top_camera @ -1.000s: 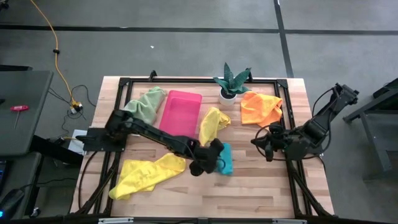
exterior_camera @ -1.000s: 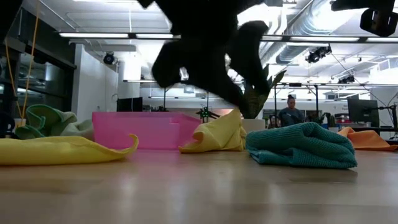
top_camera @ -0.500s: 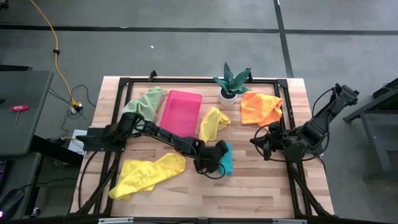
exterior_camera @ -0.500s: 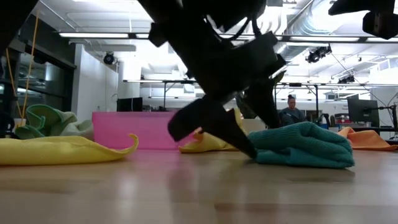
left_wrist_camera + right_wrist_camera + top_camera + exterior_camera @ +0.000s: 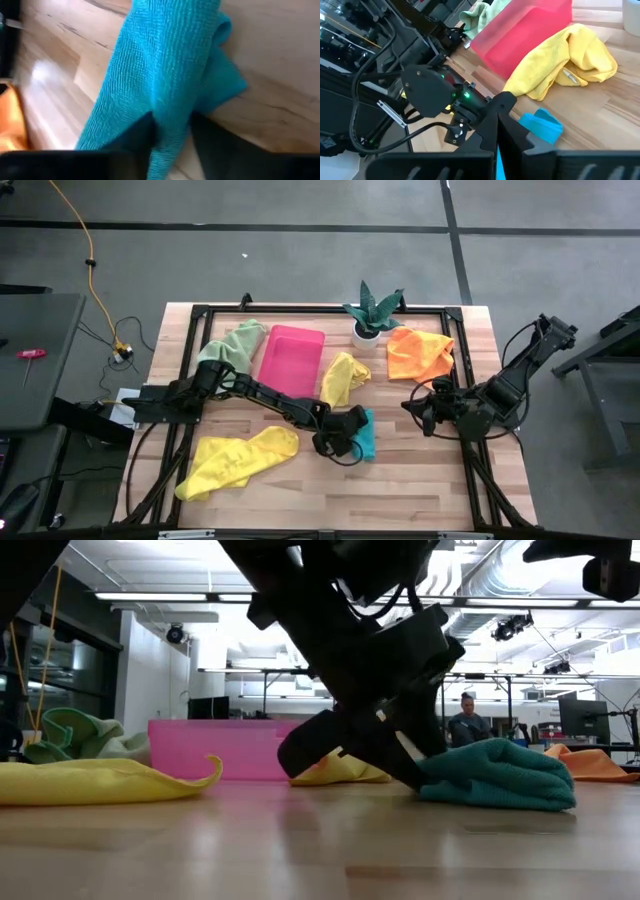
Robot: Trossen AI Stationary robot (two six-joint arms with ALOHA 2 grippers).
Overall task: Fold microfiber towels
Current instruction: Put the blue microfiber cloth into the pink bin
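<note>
Teal towel (image 5: 165,75), nubbly weave, bunched in soft folds on table (image 5: 420,470). Left gripper (image 5: 172,127) pinching its edge; right gripper (image 5: 425,409) closed, empty. No legible writing.

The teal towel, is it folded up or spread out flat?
Folded up. The teal towel sits as a thick, rounded bundle with layers showing, not flat, and the left gripper is pinching one edge.

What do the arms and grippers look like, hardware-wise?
Both arms are black and jointed, with loose black cables looping alongside. The left gripper has two dark, flat, tapered fingers. The left arm's wrist shows small green and red lights in the right wrist view. The right gripper has two black, tapered fingers, closed together.
</note>
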